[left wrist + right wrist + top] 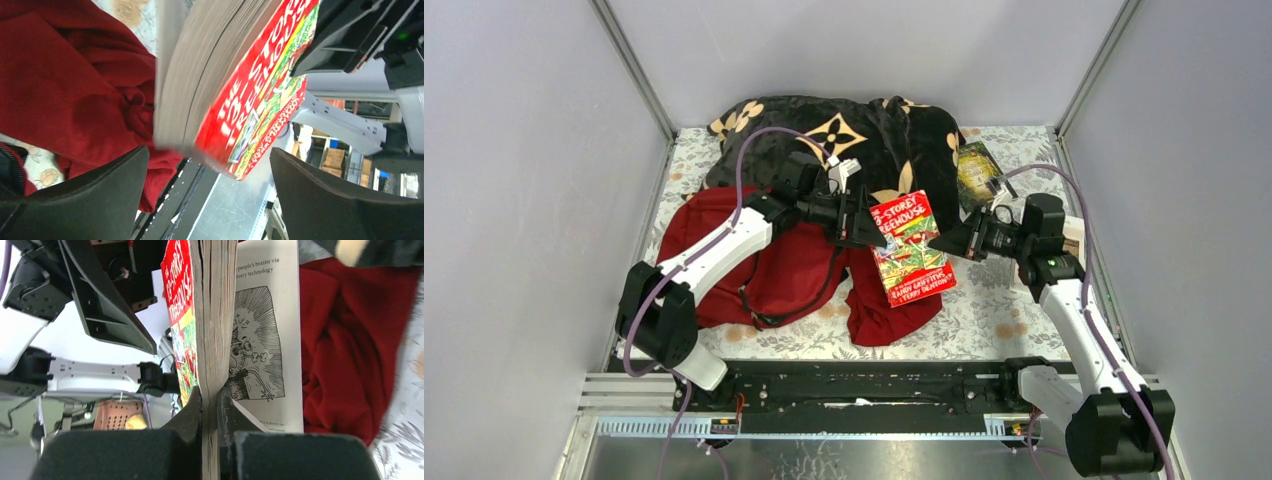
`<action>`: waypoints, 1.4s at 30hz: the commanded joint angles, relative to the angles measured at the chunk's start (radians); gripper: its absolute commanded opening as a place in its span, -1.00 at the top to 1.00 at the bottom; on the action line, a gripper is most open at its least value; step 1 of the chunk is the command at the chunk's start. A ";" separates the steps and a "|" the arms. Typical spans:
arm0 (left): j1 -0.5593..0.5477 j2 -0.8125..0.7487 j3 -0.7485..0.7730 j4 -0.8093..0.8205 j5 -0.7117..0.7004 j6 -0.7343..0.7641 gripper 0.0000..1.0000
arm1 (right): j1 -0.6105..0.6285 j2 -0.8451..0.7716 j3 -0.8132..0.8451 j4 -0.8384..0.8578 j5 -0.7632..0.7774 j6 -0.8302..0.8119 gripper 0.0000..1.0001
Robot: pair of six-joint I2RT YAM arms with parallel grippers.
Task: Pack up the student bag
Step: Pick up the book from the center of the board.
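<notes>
Right jaws clamp book (911,247) beside student bag (794,262).

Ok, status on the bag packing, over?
Right gripper shut on book, held in the air. Left gripper open at its other edge. Backpack on the table below, opening not visible. Blanket heaped behind it.
</notes>
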 commanded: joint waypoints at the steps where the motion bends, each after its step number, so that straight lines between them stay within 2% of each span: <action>1: 0.002 -0.024 -0.044 0.107 0.084 -0.038 -0.97 | 0.067 0.042 0.038 0.209 -0.150 0.031 1.00; 5: 0.000 -0.022 -0.071 0.227 0.133 -0.132 -0.87 | 0.132 0.109 0.074 0.160 -0.150 -0.034 1.00; 8: 0.002 -0.008 -0.060 0.260 0.129 -0.171 -0.67 | 0.167 0.137 0.091 0.137 -0.143 -0.070 1.00; 10: 0.002 0.004 -0.048 0.261 0.107 -0.186 -0.38 | 0.171 0.151 0.095 0.127 -0.127 -0.079 1.00; 11: 0.002 0.009 -0.046 0.270 0.093 -0.203 -0.15 | 0.172 0.154 0.096 0.127 -0.110 -0.075 1.00; 12: 0.002 0.008 -0.045 0.273 0.067 -0.217 0.13 | 0.171 0.156 0.100 0.096 -0.076 -0.071 0.82; 14: 0.004 0.002 -0.034 0.273 0.007 -0.230 0.74 | 0.173 0.157 0.118 0.034 0.026 -0.066 -0.35; 15: 0.009 -0.001 -0.025 0.262 -0.020 -0.232 0.93 | 0.173 0.152 0.124 0.020 0.069 -0.053 -0.78; 16: 0.014 -0.008 -0.012 0.253 -0.043 -0.232 1.00 | 0.172 0.140 0.123 0.023 0.103 -0.026 -0.98; 21: 0.080 -0.083 -0.014 0.278 -0.197 -0.311 1.00 | 0.172 -0.014 0.008 0.175 0.353 0.265 -0.99; 24: 0.150 -0.110 -0.083 0.449 -0.140 -0.462 1.00 | 0.173 -0.100 -0.188 0.436 0.406 0.545 -0.99; 26: 0.162 -0.119 -0.102 0.512 -0.143 -0.518 1.00 | 0.178 -0.126 -0.280 0.601 0.425 0.659 -0.99; 31: 0.164 -0.131 -0.115 0.550 -0.156 -0.543 1.00 | 0.221 -0.094 -0.315 0.725 0.437 0.709 -0.99; 36: 0.163 -0.128 -0.125 0.576 -0.134 -0.562 1.00 | 0.299 0.035 -0.338 0.936 0.458 0.784 -0.99; 42: 0.163 -0.139 -0.139 0.580 -0.119 -0.564 1.00 | 0.347 0.189 -0.262 1.081 0.492 0.790 -0.97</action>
